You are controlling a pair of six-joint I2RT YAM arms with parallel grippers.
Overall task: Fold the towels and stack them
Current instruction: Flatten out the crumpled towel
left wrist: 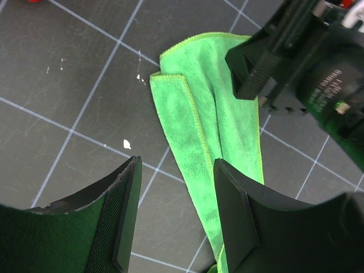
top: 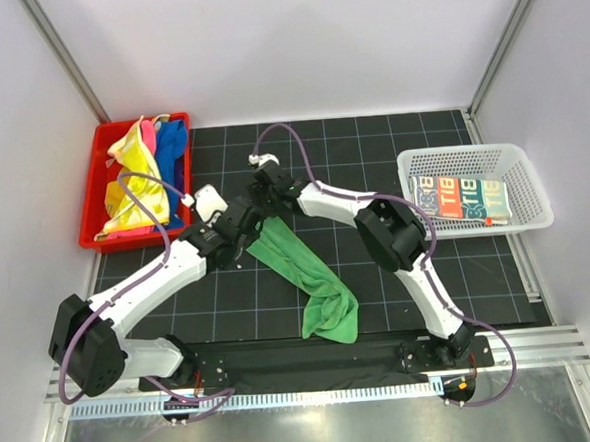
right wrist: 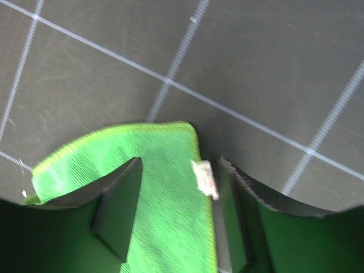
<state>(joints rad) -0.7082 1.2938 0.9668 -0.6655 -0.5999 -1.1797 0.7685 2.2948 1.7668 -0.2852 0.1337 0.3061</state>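
A green towel [top: 300,269] lies as a long, loosely folded strip on the black grid mat, bunched at its near end. Both grippers hover over its far end. My left gripper [top: 246,234] [left wrist: 176,210] is open, with the towel's folded edge [left wrist: 193,119] on the mat below, close to its right finger. My right gripper [top: 265,203] [right wrist: 179,210] is open too, its fingers straddling the towel's corner [right wrist: 165,170], which carries a small white tag [right wrist: 205,177]. Yellow [top: 128,191], pink [top: 149,135] and blue [top: 173,143] towels sit piled in the red bin. A printed white towel [top: 464,196] lies in the mesh basket.
The red bin [top: 90,208] stands at the mat's back left and the white mesh basket [top: 461,152] at the right. The right arm's black wrist [left wrist: 307,62] hangs close over the towel, right next to the left fingers. White walls enclose the table.
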